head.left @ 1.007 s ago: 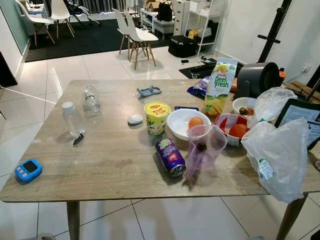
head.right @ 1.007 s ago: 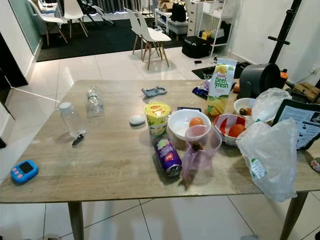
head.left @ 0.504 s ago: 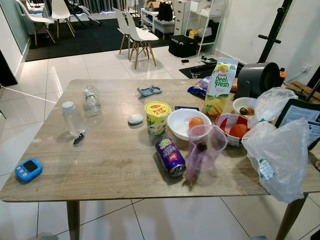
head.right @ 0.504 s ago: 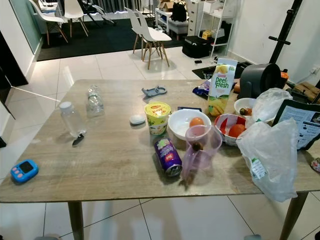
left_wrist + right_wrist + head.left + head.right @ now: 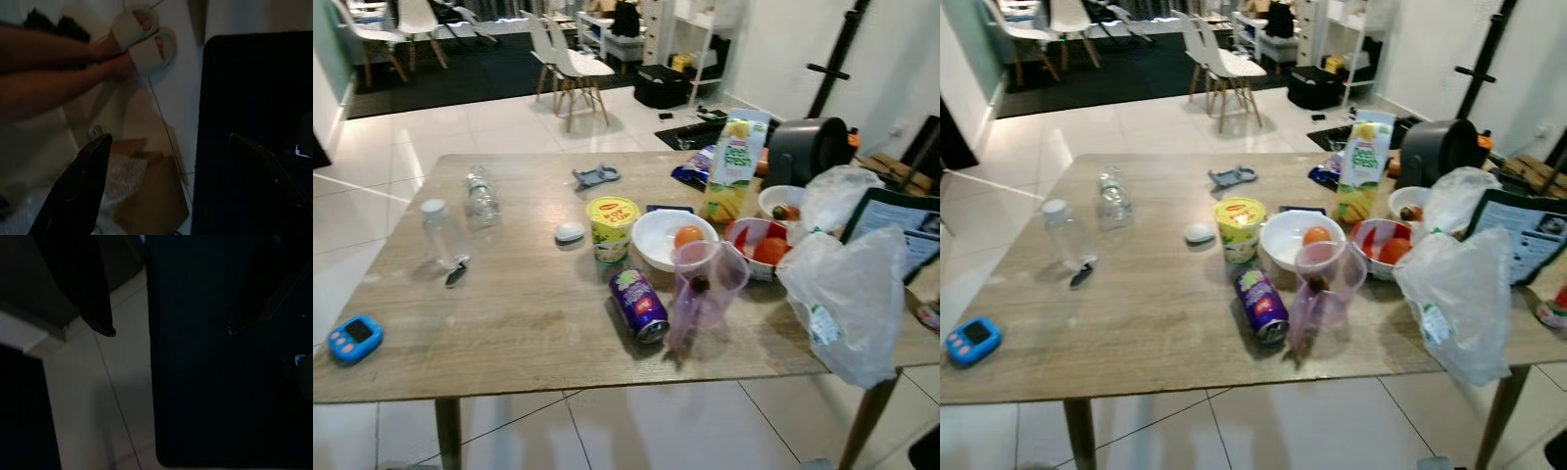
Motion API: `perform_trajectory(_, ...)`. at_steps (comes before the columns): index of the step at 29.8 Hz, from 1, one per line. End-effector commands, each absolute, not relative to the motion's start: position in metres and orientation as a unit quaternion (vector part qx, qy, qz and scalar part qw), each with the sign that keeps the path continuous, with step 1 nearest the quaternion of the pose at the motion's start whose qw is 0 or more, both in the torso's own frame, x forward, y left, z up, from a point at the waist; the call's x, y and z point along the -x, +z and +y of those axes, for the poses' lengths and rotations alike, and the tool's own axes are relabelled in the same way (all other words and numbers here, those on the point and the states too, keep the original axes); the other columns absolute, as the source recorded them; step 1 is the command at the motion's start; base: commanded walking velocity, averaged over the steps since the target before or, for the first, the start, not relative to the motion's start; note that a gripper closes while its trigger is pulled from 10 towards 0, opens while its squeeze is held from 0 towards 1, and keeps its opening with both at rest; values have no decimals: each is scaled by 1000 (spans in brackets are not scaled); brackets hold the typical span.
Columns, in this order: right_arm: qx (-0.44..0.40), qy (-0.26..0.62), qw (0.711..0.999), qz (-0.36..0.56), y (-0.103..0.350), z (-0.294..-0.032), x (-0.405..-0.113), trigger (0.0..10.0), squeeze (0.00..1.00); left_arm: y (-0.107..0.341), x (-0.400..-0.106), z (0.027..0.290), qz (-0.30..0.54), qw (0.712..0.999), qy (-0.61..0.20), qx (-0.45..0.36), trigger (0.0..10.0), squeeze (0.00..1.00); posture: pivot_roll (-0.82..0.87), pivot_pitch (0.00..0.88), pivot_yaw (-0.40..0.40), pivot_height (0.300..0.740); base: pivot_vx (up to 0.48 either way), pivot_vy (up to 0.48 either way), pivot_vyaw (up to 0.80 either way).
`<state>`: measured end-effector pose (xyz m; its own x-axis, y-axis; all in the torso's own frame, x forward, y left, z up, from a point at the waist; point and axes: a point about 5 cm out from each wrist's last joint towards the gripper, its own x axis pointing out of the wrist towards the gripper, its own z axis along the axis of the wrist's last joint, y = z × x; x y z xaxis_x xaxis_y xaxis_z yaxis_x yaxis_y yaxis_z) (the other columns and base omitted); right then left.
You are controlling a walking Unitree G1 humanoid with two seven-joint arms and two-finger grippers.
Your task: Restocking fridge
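Wooden table [image 5: 509, 323] carrying two clear bottles [image 5: 440, 233] near its left edge, one purple can [image 5: 637, 305] lying toward the front edge, one juice carton [image 5: 732, 166] and two plastic bags [image 5: 847, 299] toward the right; left gripper [image 5: 166, 196] and right gripper [image 5: 168, 330] hang with jaws wide over dim floor

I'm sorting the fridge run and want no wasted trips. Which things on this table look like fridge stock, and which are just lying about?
Fridge stock, likely:
juice carton
purple can
tomatoes

Lying about:
yellow tub
blue timer
empty bottle
grey clip
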<state>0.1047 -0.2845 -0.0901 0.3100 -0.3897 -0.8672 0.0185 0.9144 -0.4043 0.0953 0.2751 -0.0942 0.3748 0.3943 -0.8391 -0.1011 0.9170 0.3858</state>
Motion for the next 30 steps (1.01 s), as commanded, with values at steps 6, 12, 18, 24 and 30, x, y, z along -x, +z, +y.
perform_trajectory(6, 157, -128, 788, 581, -92, -283, -100, 10000, 0, -97, -96, 268, 543, 818, 138, -131, 10000, 0, 88, 0, -25, 740, 0, 0, -685)
perform_trajectory(12, 155, -129, 788, 582, -92, -283, -100, 10000, 0, -97, -97, 266, 543, 818, 130, -135, 10000, 0, 85, 0, -20, 740, 0, 0, -689)
perform_trajectory(18, 154, -128, 788, 582, -93, -282, -100, 10000, 0, -97, -97, 265, 544, 818, 124, -138, 10000, 0, 86, 0, -20, 740, 0, 0, -697)
perform_trajectory(24, 153, -125, 792, 578, -93, -280, -102, 10000, 0, -98, -97, 265, 544, 819, 122, -136, 10000, 0, 86, 0, -20, 740, 0, 0, -467)
perform_trajectory(30, 156, -119, 794, 575, -93, -278, -104, 10000, 0, -98, -98, 262, 542, 823, 111, -128, 10000, 0, 90, 0, -20, 740, 0, 0, 0)
